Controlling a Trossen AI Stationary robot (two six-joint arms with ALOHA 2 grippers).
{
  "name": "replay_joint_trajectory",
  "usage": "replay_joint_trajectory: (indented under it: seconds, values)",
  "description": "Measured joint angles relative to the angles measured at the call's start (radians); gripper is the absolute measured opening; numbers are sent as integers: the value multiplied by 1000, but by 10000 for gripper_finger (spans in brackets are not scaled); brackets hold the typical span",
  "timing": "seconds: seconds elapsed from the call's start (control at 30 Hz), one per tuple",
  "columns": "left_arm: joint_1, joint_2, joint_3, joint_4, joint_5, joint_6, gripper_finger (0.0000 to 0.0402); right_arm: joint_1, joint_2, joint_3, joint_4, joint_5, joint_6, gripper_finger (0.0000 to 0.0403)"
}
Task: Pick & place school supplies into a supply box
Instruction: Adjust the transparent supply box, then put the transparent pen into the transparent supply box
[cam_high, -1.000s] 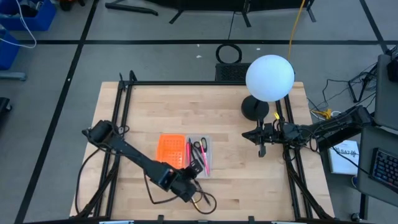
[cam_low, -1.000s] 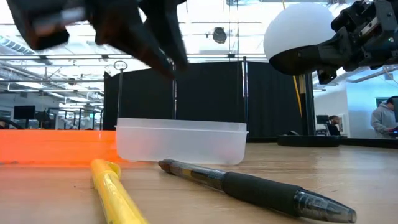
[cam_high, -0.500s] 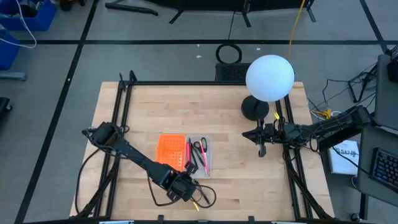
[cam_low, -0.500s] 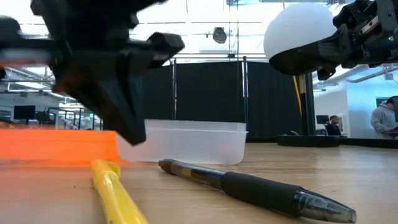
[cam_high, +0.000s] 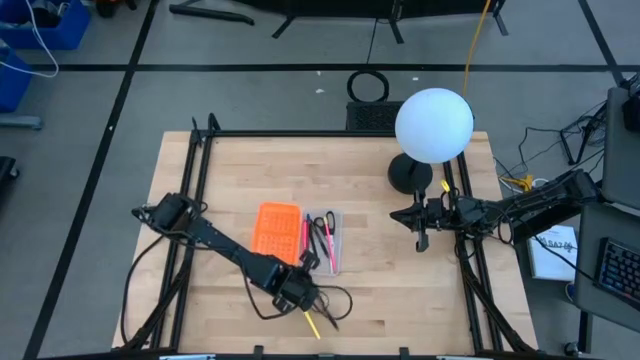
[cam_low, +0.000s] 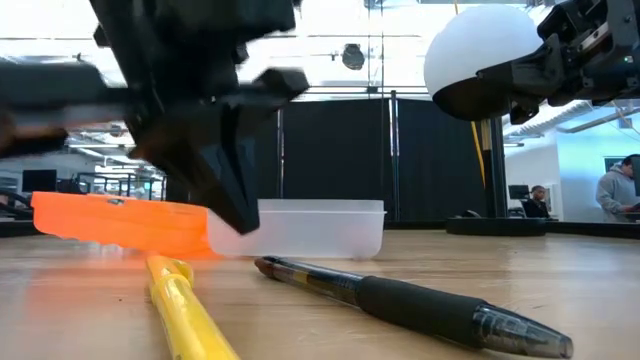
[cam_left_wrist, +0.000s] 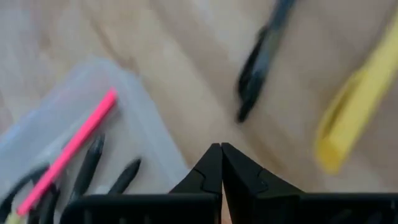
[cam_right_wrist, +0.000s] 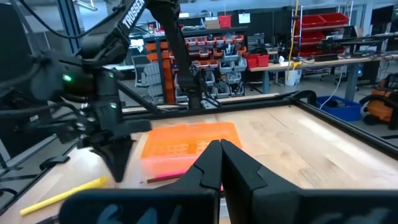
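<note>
Wood table (cam_high: 380, 260): supply box (cam_high: 322, 240) partly filled; yellow pen (cam_high: 312, 322), black pen (cam_low: 400, 300) left at 6 o'clock; left gripper (cam_high: 296, 292) closed, empty.

Two dark jointed arms, black cables trailing.

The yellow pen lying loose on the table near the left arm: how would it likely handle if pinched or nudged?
The yellow pen looks thin, straight and rigid, so it should stay stiff when lifted. Its rounded barrel lies flat on the smooth wooden table, so a sideways nudge may roll it. It is probably light; an off-centre pinch might let it swivel.
</note>
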Motion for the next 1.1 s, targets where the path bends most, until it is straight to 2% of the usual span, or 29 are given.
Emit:
replay_joint_trajectory:
  seconds: [0.17,0.3,0.47,0.63,0.77,0.87,0.97,1.1]
  values:
    - [-48,0,74,0,5,62,5,0,0,0,-4,0,-14,0]
    - [-90,0,118,2,15,78,15,0,0,0,-5,0,-14,0]
    - [-123,0,119,-35,17,72,11,0,0,0,-8,0,-10,0]
    - [-163,0,119,-140,14,-3,5,0,0,0,-8,0,-3,0]
    - [-209,-11,86,-144,-41,4,3,0,0,0,-8,-1,-3,0]
    - [-228,-85,42,-145,-111,-6,3,0,0,0,-8,-1,5,0]
    - [-232,-232,-50,-75,-135,-31,2,0,1,0,-8,-1,7,0]
    - [-205,-476,-244,280,-59,6,3,0,5,0,-8,-1,8,0]
